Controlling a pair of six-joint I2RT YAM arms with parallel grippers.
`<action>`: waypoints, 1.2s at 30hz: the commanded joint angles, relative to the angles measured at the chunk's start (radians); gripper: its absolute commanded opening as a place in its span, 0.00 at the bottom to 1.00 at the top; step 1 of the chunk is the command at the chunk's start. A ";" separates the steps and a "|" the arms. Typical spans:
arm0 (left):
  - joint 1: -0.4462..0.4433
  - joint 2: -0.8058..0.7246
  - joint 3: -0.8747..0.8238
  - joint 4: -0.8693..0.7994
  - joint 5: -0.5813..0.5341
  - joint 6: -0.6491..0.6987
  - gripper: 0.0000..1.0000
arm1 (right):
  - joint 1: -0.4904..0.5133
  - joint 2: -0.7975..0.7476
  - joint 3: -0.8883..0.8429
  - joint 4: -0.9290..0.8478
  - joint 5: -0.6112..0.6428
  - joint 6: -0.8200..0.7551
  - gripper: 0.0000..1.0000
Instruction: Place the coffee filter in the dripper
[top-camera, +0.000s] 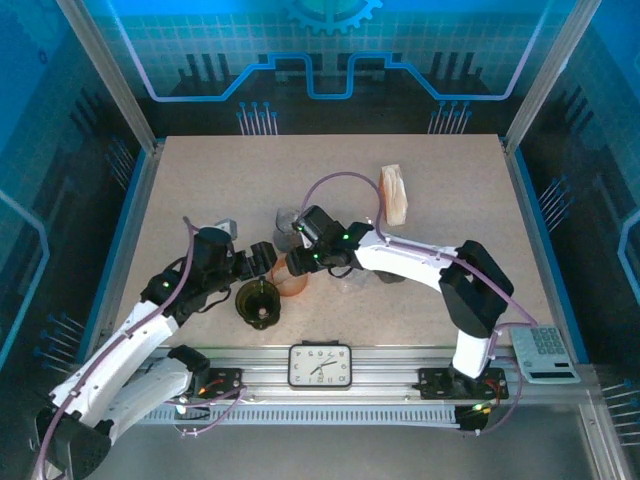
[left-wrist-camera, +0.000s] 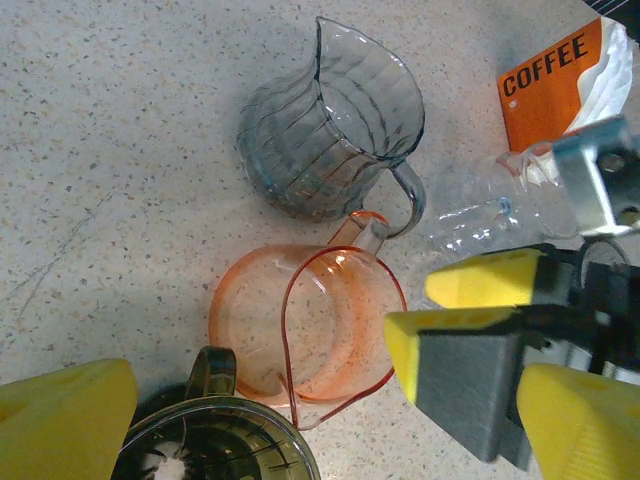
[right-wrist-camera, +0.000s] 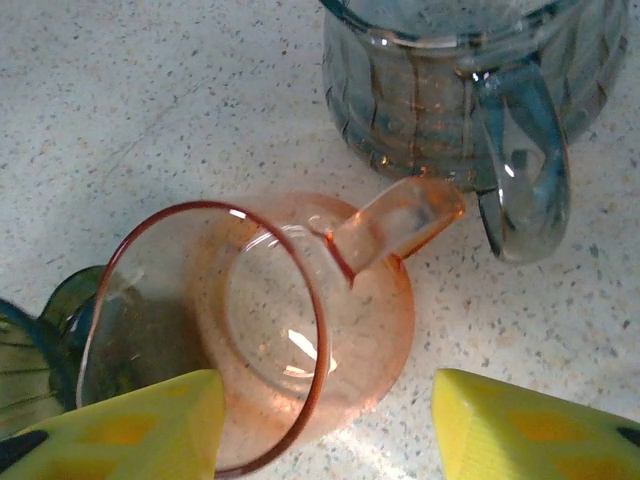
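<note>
At centre frame, the right pincer stands half-open astride an upright orange pitcher. A grey jug crowds just above; the left pincer gapes wide.

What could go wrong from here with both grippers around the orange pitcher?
1. The orange pitcher stands upright, flanked by the open right gripper; closing could push it into the glass pitcher just beyond its handle.
2. The open left gripper crowds the same spot, so fingers may collide.
3. The green dripper stands close beside the orange rim and could get knocked.
</note>
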 joint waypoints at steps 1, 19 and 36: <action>0.006 -0.016 -0.003 -0.026 -0.007 -0.015 0.99 | 0.017 0.050 0.057 -0.042 0.027 0.020 0.53; 0.005 -0.027 -0.006 -0.022 0.001 -0.020 0.99 | 0.027 0.014 0.075 -0.176 0.136 -0.042 0.11; 0.010 -0.029 -0.019 -0.011 0.012 -0.024 0.99 | 0.113 -0.197 -0.137 -0.224 0.289 -0.126 0.02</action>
